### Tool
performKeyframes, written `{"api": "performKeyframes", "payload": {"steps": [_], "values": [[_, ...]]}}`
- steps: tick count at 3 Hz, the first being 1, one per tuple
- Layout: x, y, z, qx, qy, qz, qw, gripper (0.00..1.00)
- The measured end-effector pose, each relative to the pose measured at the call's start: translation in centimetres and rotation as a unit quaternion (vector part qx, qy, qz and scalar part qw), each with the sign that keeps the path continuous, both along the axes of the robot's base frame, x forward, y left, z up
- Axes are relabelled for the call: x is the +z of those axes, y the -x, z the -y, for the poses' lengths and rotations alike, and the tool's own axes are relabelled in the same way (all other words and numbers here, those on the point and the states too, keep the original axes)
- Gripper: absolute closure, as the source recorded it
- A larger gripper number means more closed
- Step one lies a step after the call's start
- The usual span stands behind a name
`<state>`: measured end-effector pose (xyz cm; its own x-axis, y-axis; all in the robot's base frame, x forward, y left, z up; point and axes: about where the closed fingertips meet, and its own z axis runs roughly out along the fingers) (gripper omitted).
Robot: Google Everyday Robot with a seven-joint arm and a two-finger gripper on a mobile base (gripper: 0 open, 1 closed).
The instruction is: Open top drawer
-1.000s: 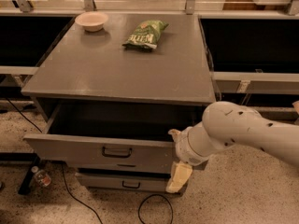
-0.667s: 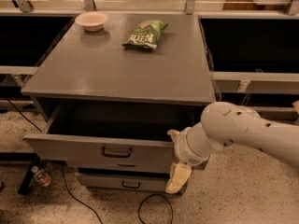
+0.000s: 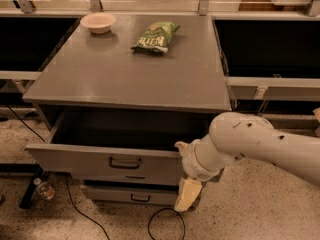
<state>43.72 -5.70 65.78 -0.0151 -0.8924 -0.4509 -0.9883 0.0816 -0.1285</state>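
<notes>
1. Top drawer — pulled out from under the grey cabinet top, black handle at centre.
2. Gripper — at the drawer front's right end; whether apart or together cannot be told.

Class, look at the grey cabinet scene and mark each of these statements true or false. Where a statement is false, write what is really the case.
1. The wide grey wooden top drawer stands pulled out, with its dark inside showing. True.
2. The green crinkled snack bag lies inside that drawer. False: it lies on the flat grey cabinet top.
3. The small pale round bowl stands near the far left corner of the cabinet top. True.
4. The robot's gripper is at the small black bar handle. False: it hangs at the right end of the drawer front, apart from the handle.
</notes>
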Motion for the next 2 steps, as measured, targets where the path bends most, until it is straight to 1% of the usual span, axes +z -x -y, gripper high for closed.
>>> {"api": "performKeyframes", "payload": {"steps": [2], "values": [[-0.14,1.03,-1.04,0.023,-0.006,-0.005,0.9997,0.0]]}}
